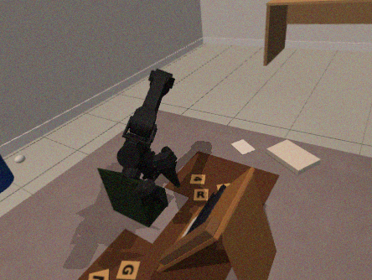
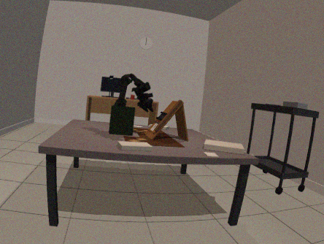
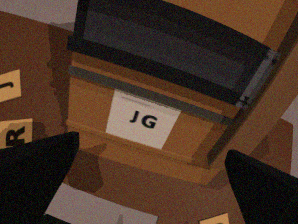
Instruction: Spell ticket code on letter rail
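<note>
Slanting lengthwise down rightward, the ticket (image 3: 143,131)
</note>
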Available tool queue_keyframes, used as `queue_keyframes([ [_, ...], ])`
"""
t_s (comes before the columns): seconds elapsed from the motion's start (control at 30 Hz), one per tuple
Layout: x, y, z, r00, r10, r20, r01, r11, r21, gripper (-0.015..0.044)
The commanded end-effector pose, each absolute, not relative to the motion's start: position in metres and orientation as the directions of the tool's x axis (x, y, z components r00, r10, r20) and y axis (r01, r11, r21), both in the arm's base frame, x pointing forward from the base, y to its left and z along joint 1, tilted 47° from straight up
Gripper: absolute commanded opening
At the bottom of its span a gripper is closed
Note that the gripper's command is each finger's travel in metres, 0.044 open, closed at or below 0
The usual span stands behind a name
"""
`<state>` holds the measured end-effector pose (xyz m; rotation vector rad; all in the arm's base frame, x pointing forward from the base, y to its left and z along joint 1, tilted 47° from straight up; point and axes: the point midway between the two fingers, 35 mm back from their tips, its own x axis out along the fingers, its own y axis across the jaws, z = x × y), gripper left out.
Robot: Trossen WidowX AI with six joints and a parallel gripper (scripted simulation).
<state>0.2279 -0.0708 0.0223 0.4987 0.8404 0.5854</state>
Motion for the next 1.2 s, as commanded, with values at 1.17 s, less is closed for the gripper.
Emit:
queue_keyframes([
  [1.17,0.231,-0.147,0.099,0.57,0.665,-0.482,-0.821,0.434,-0.372,0.044],
])
